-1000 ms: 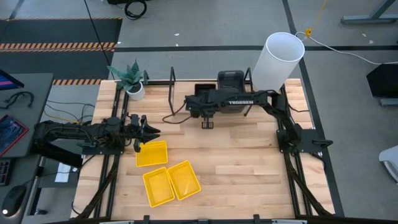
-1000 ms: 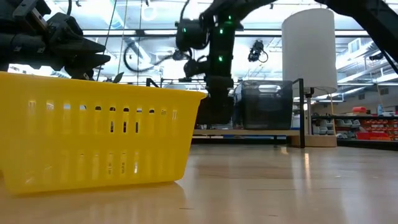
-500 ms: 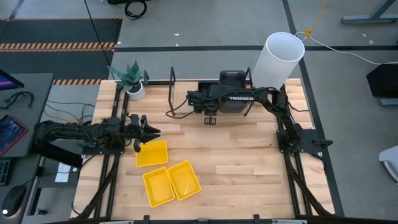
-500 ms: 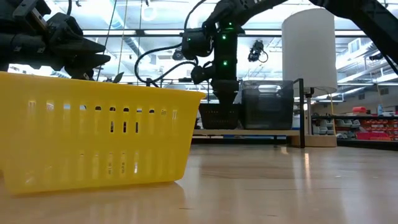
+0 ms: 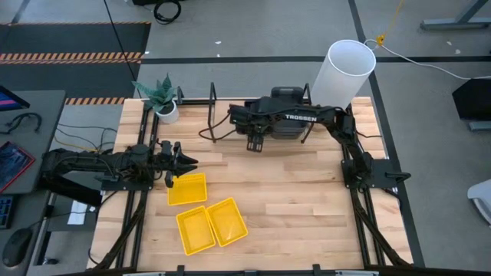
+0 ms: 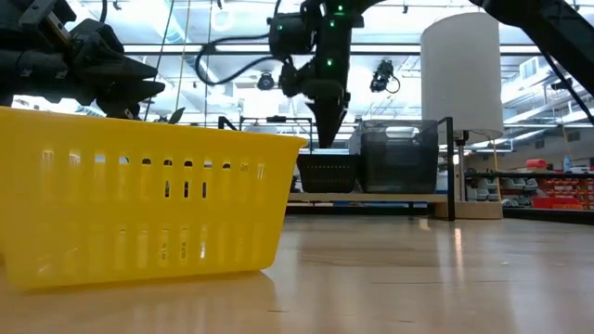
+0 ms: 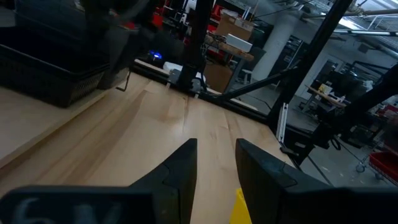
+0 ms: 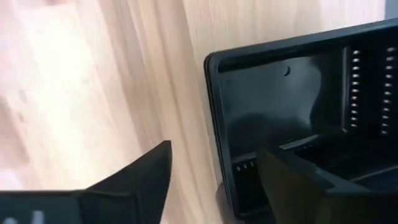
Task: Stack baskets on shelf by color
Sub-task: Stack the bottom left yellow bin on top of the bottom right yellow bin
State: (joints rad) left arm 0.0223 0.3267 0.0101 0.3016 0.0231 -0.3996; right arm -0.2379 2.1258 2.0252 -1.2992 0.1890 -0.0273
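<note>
**Right gripper open over the black basket at the shelf; yellow baskets wait near the front**

Nearest the front edge of the pale wooden tabletop [image 5: 291,199] lie three yellow slotted plastic baskets [image 5: 207,218]: two side by side, touching, and a third just behind them [image 5: 187,188]. In the low view one yellow basket [image 6: 139,204] fills the foreground and hides much of the table behind it.

The left gripper [image 5: 175,162] hovers just beside the rear yellow basket's back edge, its arm stretched in from the table's left side. In its wrist view the two dark fingers [image 7: 180,180] stand a narrow gap apart with nothing between them.

Farther back, the right gripper [image 5: 255,143] hangs over the light wooden shelf board [image 6: 371,198] with its thin black wire uprights [image 6: 451,167]. Its jaws are spread wide and hold nothing; the wrist view shows one finger [image 8: 140,177] outside the wall of a black slotted plastic basket [image 8: 292,118] and the other inside it. That black basket [image 6: 327,172] sits on the shelf, just beside a smoky dark-grey plastic basket [image 6: 399,153].

Behind stand a tall white cylinder [image 5: 344,70] at the right rear and a small potted green plant [image 5: 163,98] at the left rear corner.
</note>
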